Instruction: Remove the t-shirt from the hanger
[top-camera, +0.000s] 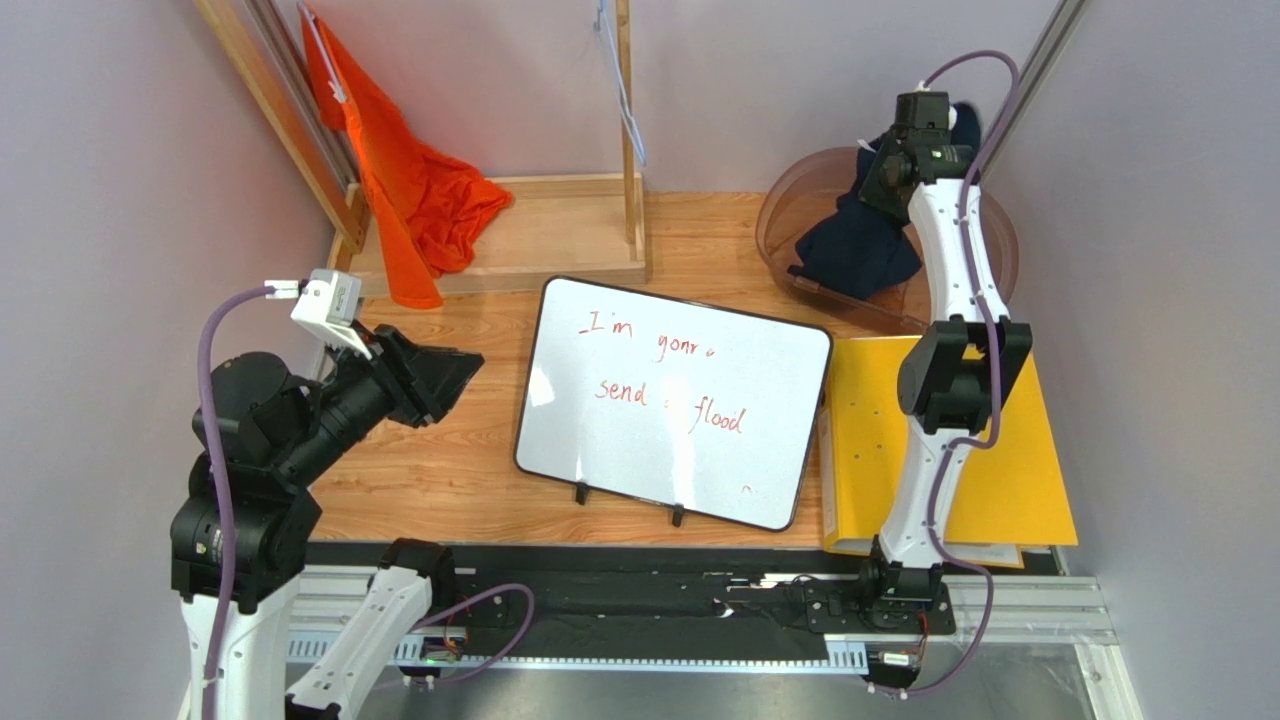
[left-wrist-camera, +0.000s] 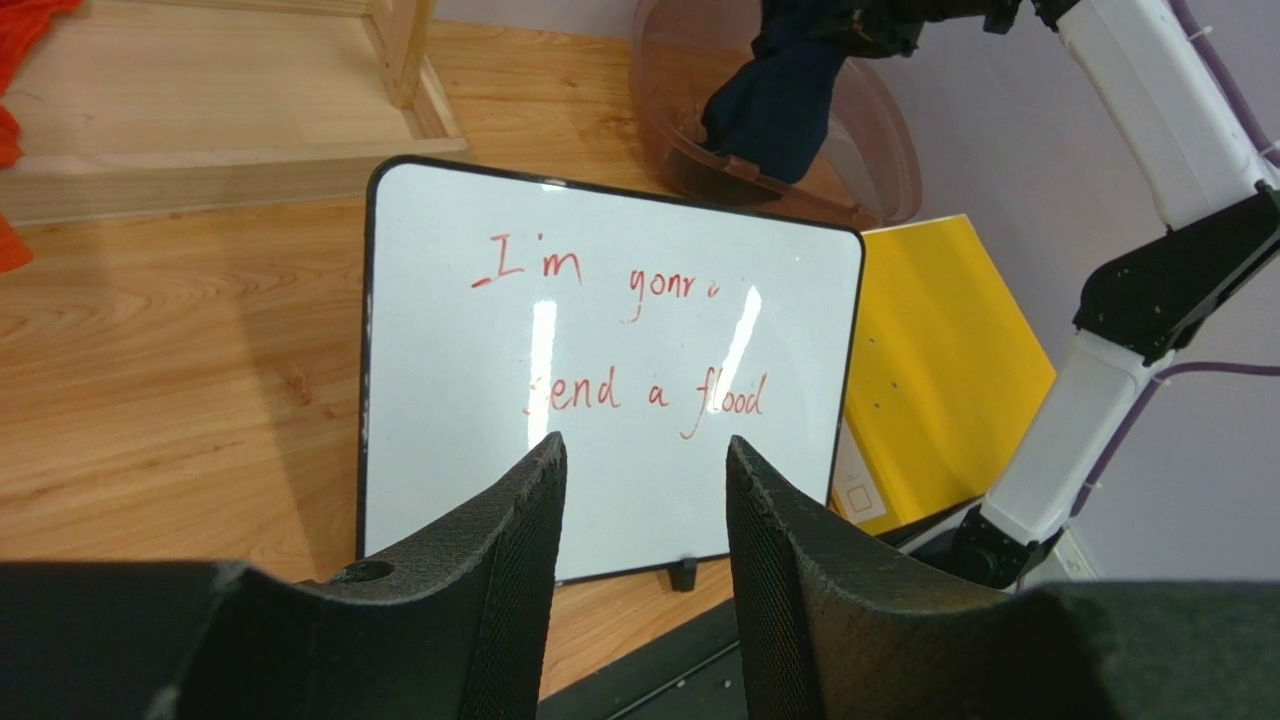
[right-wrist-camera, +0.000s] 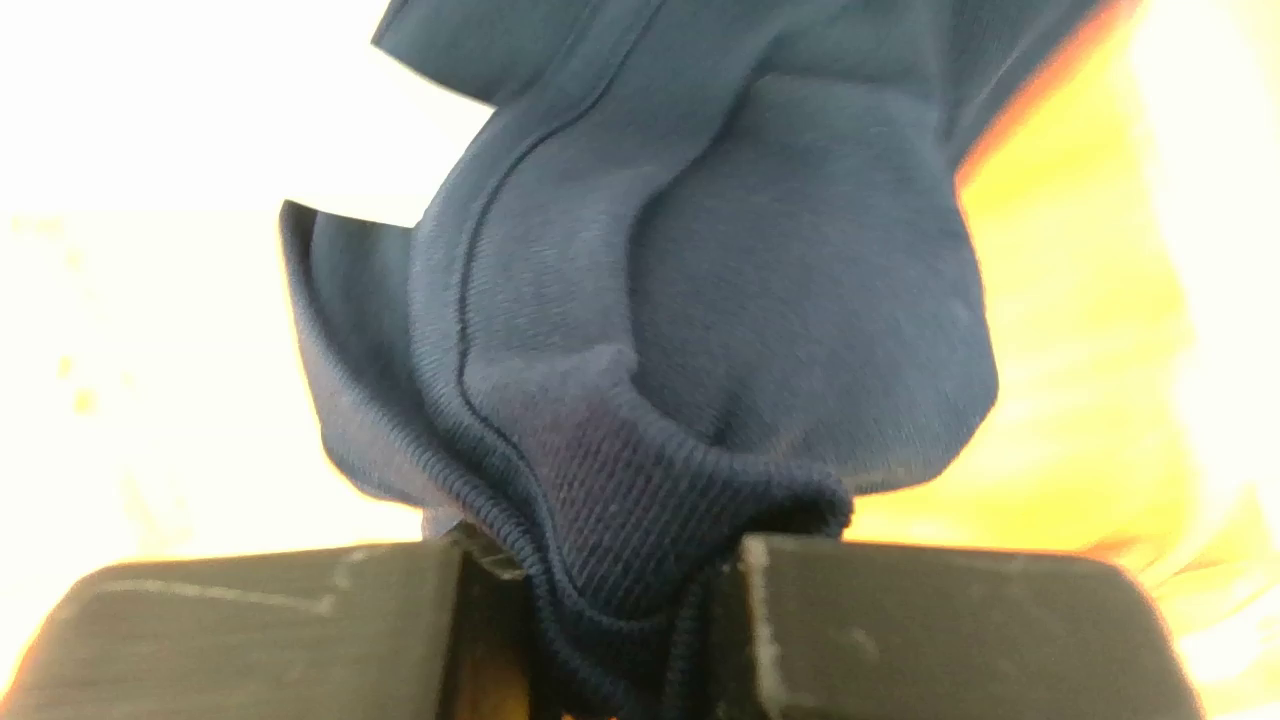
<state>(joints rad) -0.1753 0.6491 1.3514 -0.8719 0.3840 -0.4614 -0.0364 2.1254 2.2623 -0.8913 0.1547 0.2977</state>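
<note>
One whiteboard (top-camera: 676, 405) mid-table, left pincer (left-wrist-camera: 643, 453) spread near it, right pincer (top-camera: 884, 162) pinching navy t-shirt (top-camera: 860, 248) over brown tub (top-camera: 778, 203)

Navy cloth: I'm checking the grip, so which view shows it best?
Right wrist: the navy cloth fills it, pinched between the fingers. Top external shows it small, over the tub; left wrist, distant too.

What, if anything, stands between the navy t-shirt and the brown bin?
Nothing visible. The right gripper is shut on the navy t-shirt, which hangs over the brown bin with its lower folds already inside; no object lies between them.
</note>
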